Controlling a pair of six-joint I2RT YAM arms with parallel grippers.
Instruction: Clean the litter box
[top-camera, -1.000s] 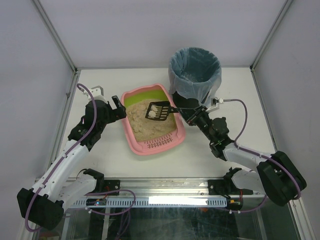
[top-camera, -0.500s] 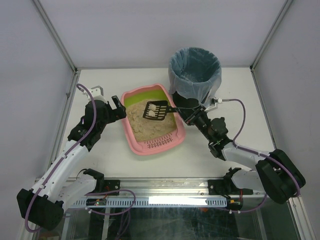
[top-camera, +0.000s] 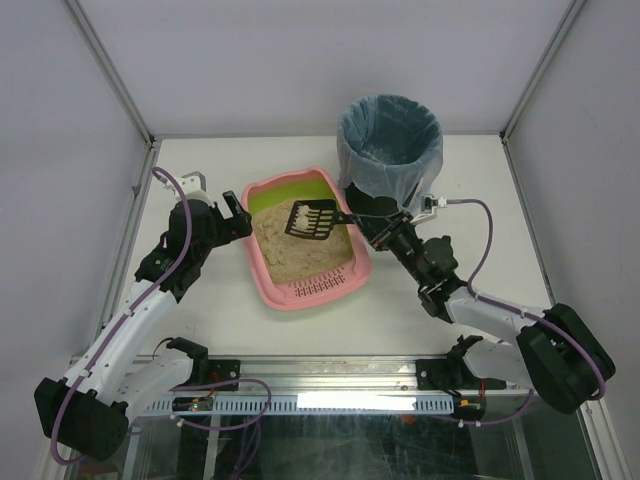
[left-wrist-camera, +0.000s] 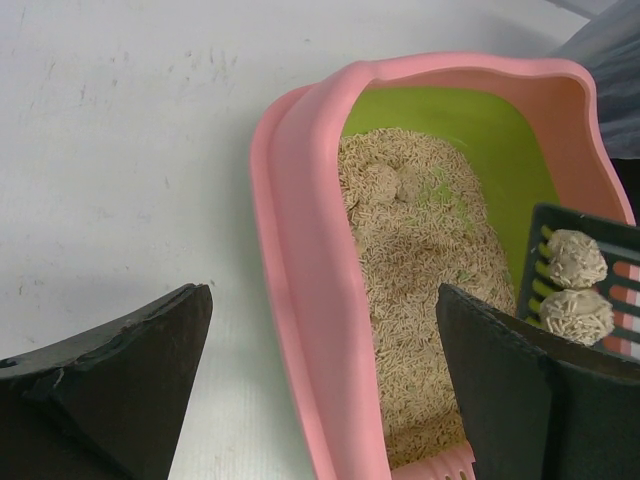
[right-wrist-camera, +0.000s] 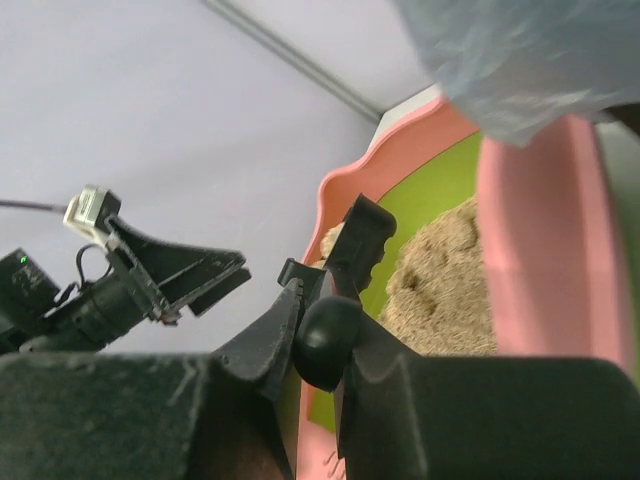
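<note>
The pink litter box (top-camera: 258, 270) lies mid-table with beige litter (top-camera: 300, 250) inside. My right gripper (top-camera: 370, 227) is shut on the handle of the black slotted scoop (top-camera: 312, 219), which hangs level above the litter with two clumps (left-wrist-camera: 573, 260) on it. In the right wrist view the fingers (right-wrist-camera: 265, 345) clamp the handle's rounded end (right-wrist-camera: 325, 342). My left gripper (top-camera: 237, 214) is open. Its fingers hang in the air by the box's left wall (left-wrist-camera: 310, 300). They do not touch it.
A round black bin lined with a blue bag (top-camera: 390, 140) stands just behind and to the right of the litter box, close to the right gripper. The bag (right-wrist-camera: 520, 60) hangs over the box's far corner. Frame posts rise at the table's back corners.
The scoop with its clumps has edged up and to the left over the litter. The left arm has not moved.
</note>
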